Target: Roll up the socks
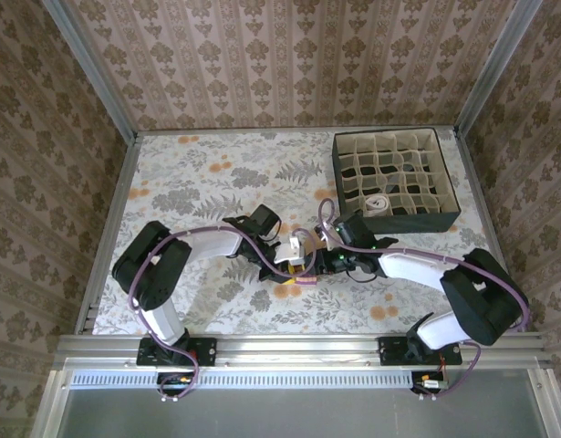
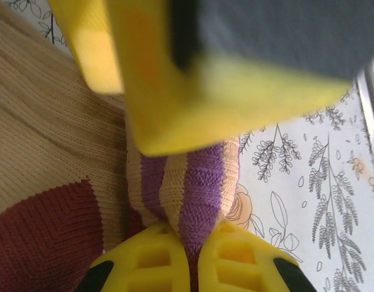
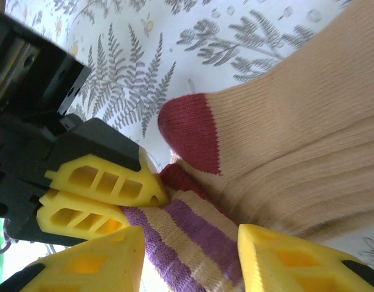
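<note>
The tan sock (image 3: 296,134) lies on the flowered table (image 1: 198,173) at the middle of the near side, where the two arms meet, with its maroon heel (image 3: 193,131) turned up and its leg spread flat. The left gripper (image 2: 196,249) is clamped tight on the end of the striped cuff (image 2: 187,182), its two yellow fingers pressed together with the knit pinched between them. The right gripper (image 3: 191,234) has its jaws apart on either side of the same cuff. It looks loose about the cloth, though the view is too close to say whether a pad touches it. I judge the roll of this sock to be only at its start: the cuff is gathered but nothing is wound yet. The next move calls for the right gripper to take a firm hold on the cuff or the leg just beside it. The two arms can then turn the cuff over onto the leg without the thin knit slipping from the left pinch. In the divided box (image 1: 417,222) at the far right sits what seems to be the cream sock (image 1: 380,203), rolled, in one cell. No brand, label or writing can be read on the socks, the box or the arms.
</note>
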Action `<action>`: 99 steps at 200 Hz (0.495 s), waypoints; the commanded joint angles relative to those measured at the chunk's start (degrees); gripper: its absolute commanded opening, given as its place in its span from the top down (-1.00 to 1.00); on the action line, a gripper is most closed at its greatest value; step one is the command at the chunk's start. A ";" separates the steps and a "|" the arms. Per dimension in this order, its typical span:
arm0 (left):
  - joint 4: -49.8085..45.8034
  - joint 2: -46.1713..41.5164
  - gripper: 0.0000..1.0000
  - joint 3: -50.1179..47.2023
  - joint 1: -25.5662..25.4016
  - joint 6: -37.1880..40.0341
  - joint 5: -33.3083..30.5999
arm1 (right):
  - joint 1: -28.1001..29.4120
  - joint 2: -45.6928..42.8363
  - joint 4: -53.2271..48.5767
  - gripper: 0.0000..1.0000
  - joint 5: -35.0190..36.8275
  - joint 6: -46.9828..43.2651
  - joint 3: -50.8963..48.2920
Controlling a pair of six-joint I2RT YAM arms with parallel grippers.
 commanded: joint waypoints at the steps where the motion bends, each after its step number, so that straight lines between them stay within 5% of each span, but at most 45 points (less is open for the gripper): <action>1: -3.55 1.49 1.00 1.61 0.60 -2.20 4.53 | 0.72 1.82 2.88 0.10 -4.72 -0.89 0.12; 99: 1.02 3.74 1.00 1.28 4.62 -9.45 5.90 | 3.58 2.45 -4.98 0.00 -1.17 -4.45 0.01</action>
